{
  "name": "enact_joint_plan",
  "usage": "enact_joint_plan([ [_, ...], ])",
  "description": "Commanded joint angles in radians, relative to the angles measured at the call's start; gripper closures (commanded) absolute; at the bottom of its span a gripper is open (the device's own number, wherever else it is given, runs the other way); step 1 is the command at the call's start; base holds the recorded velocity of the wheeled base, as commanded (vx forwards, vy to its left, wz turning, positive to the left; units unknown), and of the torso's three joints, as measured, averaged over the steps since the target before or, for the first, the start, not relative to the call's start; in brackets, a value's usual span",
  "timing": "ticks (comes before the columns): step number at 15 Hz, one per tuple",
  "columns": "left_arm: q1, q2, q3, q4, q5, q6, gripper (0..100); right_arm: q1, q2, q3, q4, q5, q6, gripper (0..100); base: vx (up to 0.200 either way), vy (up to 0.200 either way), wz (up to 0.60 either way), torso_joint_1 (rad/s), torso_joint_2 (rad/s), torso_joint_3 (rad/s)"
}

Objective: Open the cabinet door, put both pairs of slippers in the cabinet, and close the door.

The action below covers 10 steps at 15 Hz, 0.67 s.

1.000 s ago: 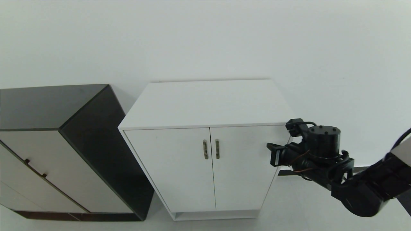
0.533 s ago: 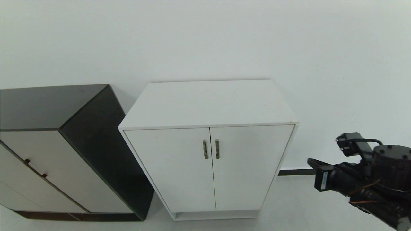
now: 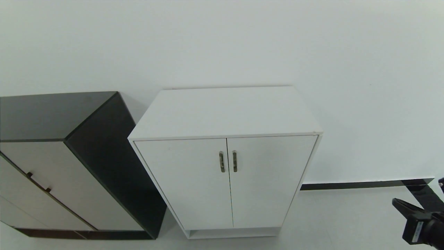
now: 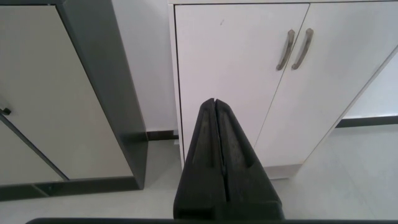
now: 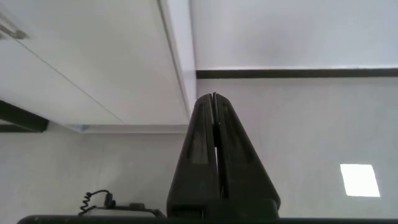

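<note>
Against the wall (image 3: 222,41), the cabinet (image 3: 225,113) stands closed, its rigid doors (image 3: 265,180) likely best pulled by the slim middle handles (image 3: 235,161), while the left gripper (image 4: 214,104) and right gripper (image 5: 214,98) are pinched together, empty.

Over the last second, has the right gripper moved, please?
Yes: the right gripper has withdrawn rightward and downward in the head view, away from the white cabinet.
</note>
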<state>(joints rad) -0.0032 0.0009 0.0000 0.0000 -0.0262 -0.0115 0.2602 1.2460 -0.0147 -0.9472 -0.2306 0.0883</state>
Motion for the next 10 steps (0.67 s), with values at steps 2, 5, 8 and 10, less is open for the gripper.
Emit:
enact_joint_plan([
  [2, 0.000, 0.001, 0.000, 0.000, 0.000, -0.001, 100, -0.047, -0.286, 0.015, 0.235, -0.001, -0.001, 100, 0.000, 0.000, 0.00, 0.000, 0.00, 0.000],
  [5, 0.000, 0.001, 0.000, 0.000, 0.000, -0.001, 100, -0.047, -0.536, 0.013, 0.501, 0.008, -0.001, 100, 0.000, 0.000, 0.00, 0.000, 0.00, 0.000],
  [8, 0.000, 0.001, 0.000, 0.000, 0.000, -0.001, 100, -0.033, -0.795, -0.004, 0.789, 0.016, -0.004, 100, 0.000, 0.000, 0.00, 0.000, 0.00, 0.000],
  [10, 0.000, 0.001, 0.000, 0.000, 0.000, -0.001, 100, -0.016, -0.944, -0.010, 0.949, 0.059, -0.015, 100, 0.000, 0.000, 0.00, 0.000, 0.00, 0.000],
])
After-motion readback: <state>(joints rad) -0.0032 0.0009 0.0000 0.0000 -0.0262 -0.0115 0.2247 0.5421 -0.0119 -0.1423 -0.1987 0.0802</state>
